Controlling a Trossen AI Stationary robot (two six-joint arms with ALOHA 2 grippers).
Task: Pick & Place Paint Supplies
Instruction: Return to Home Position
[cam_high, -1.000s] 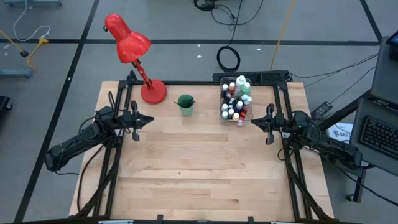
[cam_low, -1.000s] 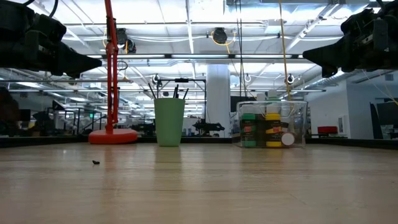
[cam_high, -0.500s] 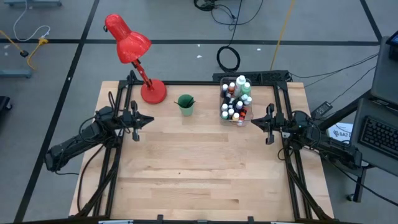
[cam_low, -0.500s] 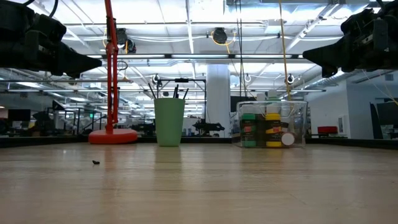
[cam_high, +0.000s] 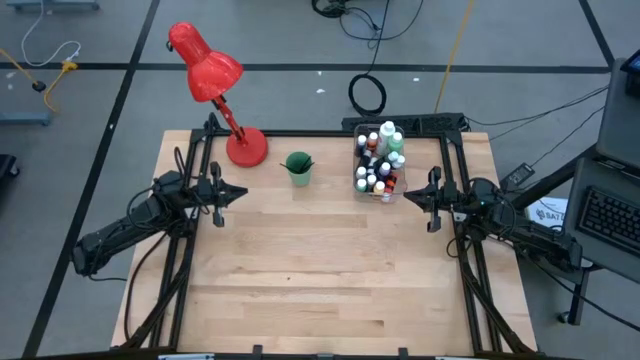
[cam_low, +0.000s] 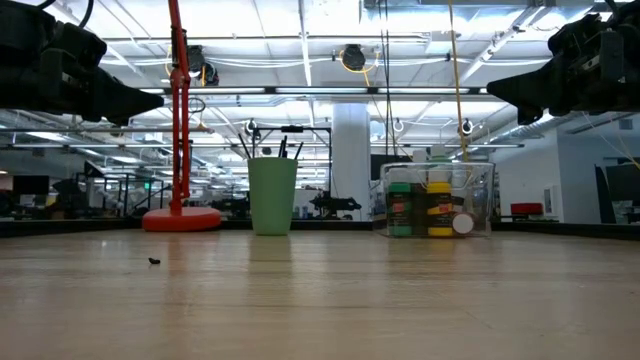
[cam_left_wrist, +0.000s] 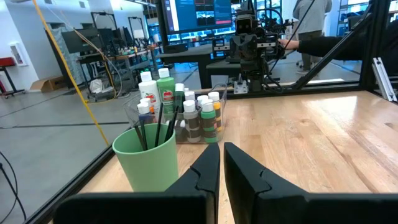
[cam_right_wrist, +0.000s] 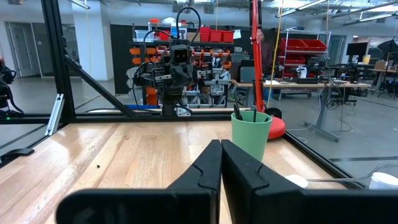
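Small white-capped paint bottles (cam_high: 377, 160) and two taller bottles, green and white (cam_left_wrist: 158, 87), stand packed in a clear bin (cam_low: 437, 200) at the table's far right. Thin dark brushes (cam_left_wrist: 155, 121) stand handle-down in a green cup (cam_high: 297, 167) left of the bin. My left gripper (cam_high: 240, 192) hovers shut over the table's left side, pointing level toward the middle. My right gripper (cam_high: 407, 197) hovers shut over the right side, facing it, just near of the bin. Both are well above the wood and touch nothing.
A red desk lamp (cam_high: 228, 100) stands on its round base at the far left corner. A tiny dark speck (cam_low: 153, 261) lies on the wood. Black frame rails (cam_high: 458, 230) run along both table sides. The wooden top (cam_high: 320, 270) between and near of the arms is bare.
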